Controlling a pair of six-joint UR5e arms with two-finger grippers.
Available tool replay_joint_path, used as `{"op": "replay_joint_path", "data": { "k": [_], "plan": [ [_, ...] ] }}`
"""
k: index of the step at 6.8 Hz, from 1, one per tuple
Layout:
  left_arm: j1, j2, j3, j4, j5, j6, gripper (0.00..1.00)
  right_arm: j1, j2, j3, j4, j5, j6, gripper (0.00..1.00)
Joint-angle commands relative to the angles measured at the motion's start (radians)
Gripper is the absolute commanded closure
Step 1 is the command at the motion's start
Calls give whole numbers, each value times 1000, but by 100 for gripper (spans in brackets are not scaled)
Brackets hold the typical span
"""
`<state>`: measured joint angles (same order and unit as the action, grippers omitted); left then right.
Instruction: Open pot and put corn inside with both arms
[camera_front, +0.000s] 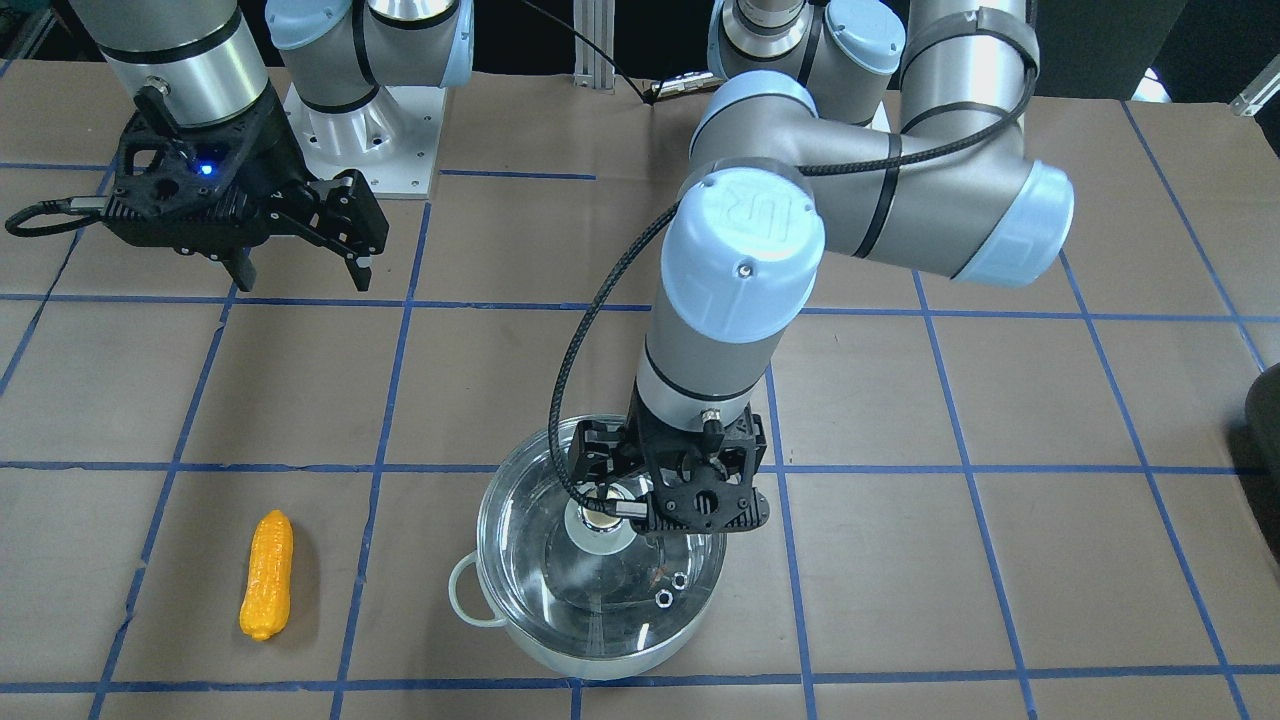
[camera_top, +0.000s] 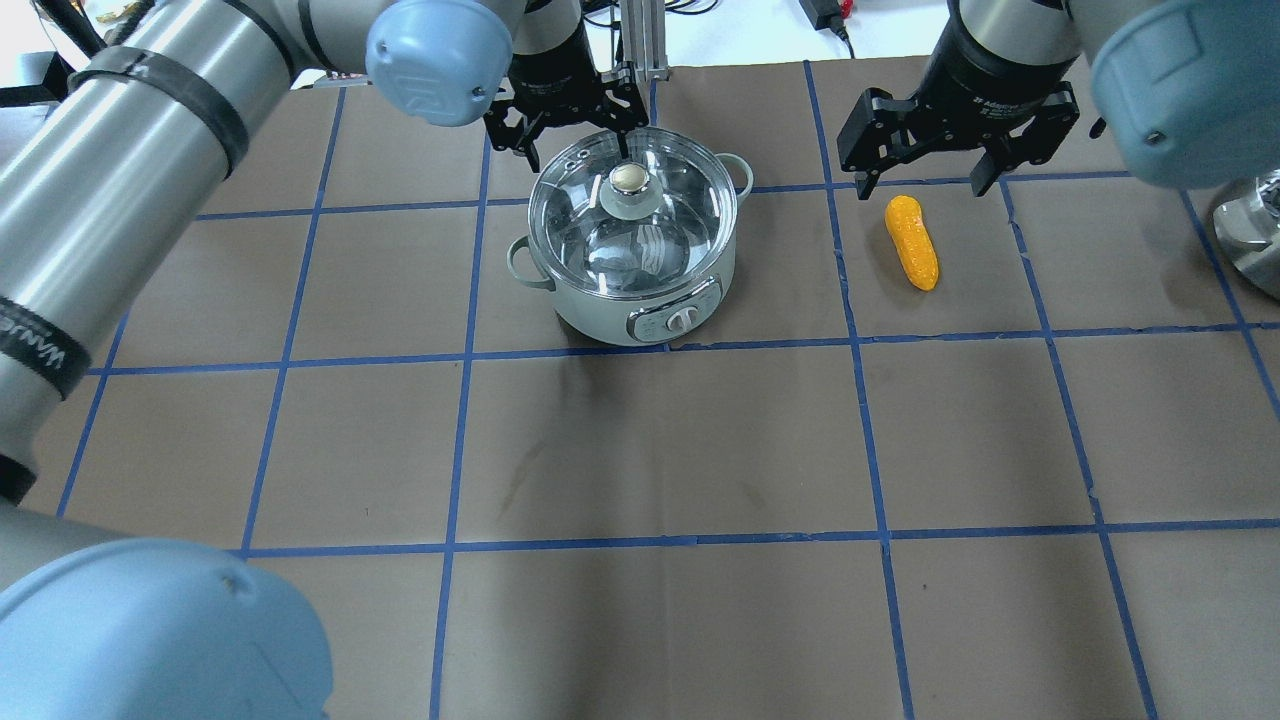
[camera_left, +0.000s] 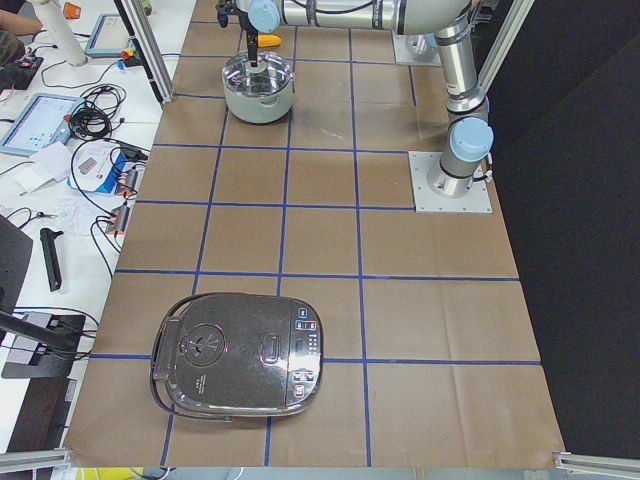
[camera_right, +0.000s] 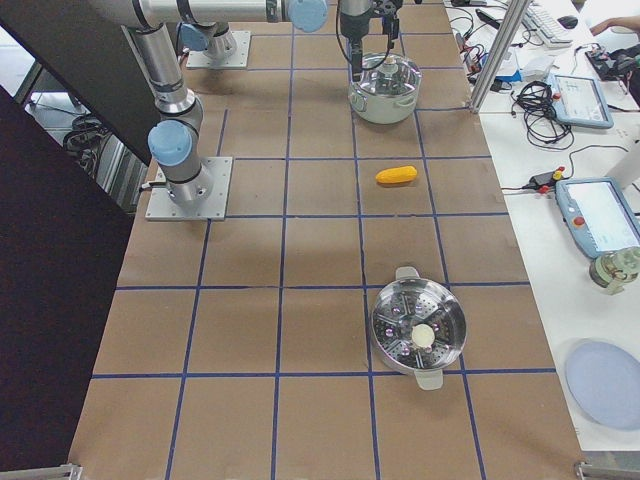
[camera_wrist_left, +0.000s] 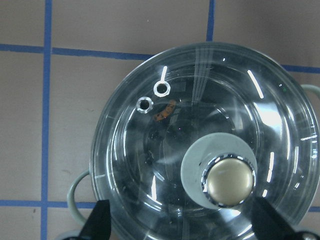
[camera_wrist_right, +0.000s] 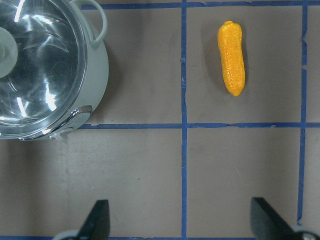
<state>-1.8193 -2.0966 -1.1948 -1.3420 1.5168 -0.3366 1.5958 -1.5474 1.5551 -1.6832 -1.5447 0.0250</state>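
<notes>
Brown paper gridded with blue tape covers the table (camera_top: 660, 450). Seen from overhead, the pot (camera_top: 600, 320) stands toward the far side with its glass lid (camera_top: 650, 240) on. The left gripper (camera_top: 576, 150) hangs at its far rim, fingers apart. The corn (camera_top: 912, 242) lies flat on the paper about one square to the pot's right, with the right gripper (camera_top: 922, 180) spread open above its far tip.

From across the table, the left gripper sits low over the lid by the knob (camera_front: 603, 520), while the right gripper hovers high, clear of the corn.

The left-end view shows a rice cooker (camera_left: 238, 355) closed at the near end, well apart from the pot.

The right-end view shows a steamer (camera_right: 400, 320) on the near side of the corn, which lies between it and the pot.

The left wrist camera shows both fingers wide of the knob, gripping nothing. The right wrist camera shows open fingers over bare paper, with the corn well ahead of them and the pot's edge off to the side.
</notes>
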Motion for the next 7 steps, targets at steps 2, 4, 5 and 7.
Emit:
{"op": "replay_joint_path", "data": {
  "k": [2, 4, 5, 7],
  "plan": [
    [-32, -39, 4, 30, -21, -50, 0, 1, -2, 0, 0, 0, -2, 0],
    [-34, -52, 4, 65, -23, -51, 0, -2, 0, -6, -4, -1, -2, 0],
    [-37, -52, 1, 67, -23, -53, 0, -23, 12, -39, 29, -2, -7, 0],
    [-38, -60, -3, 69, -23, -50, 0, -92, 70, -136, 109, -5, -63, 3]
  ]
}}
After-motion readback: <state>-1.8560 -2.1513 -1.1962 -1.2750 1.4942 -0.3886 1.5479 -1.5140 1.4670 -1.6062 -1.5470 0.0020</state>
